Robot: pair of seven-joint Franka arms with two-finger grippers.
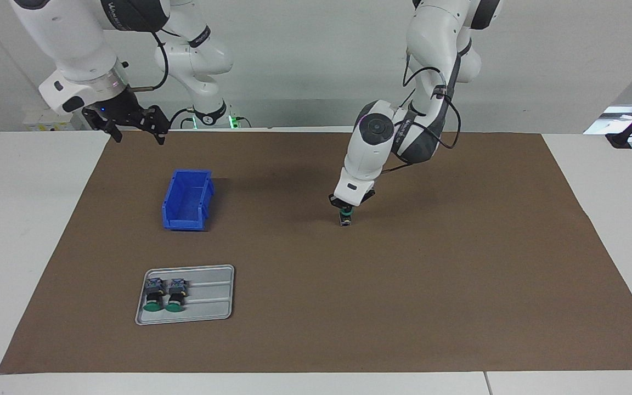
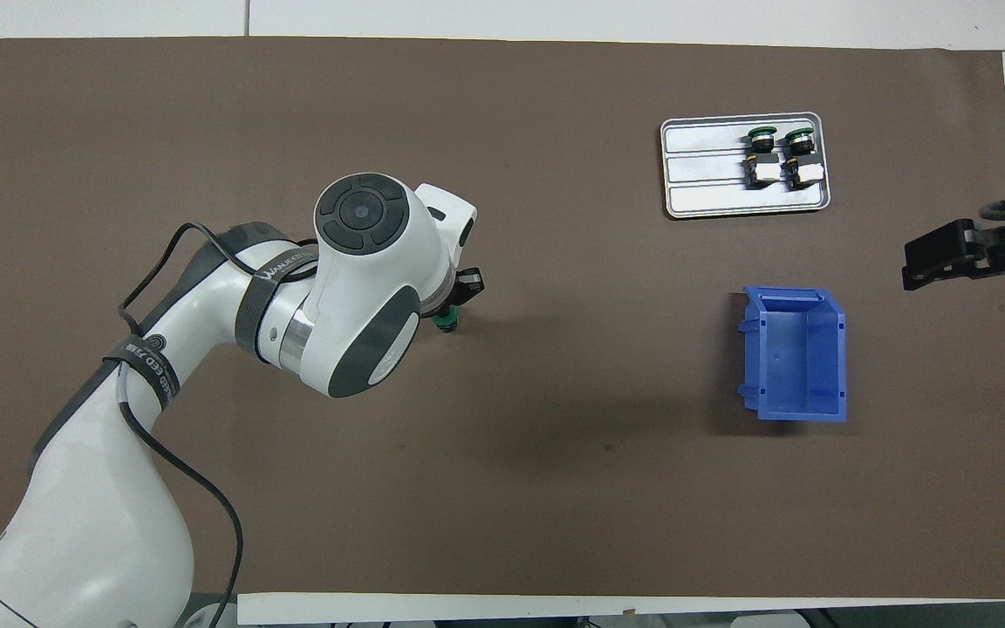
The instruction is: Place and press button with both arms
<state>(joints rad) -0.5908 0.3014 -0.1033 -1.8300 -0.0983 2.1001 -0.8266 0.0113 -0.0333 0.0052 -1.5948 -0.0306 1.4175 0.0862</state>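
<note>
We press the button (image 1: 345,218) at table centre, left gripper (image 1: 344,209) fingers together on its cap; right gripper (image 1: 135,130), fingers apart, waits at ten o'clock; next, lift off.

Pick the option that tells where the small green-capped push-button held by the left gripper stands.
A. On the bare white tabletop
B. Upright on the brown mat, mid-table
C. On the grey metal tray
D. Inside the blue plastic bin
B: the left gripper is shut on the green-capped push-button, which stands upright on the brown mat, apart from the blue plastic bin and the grey metal tray.
</note>
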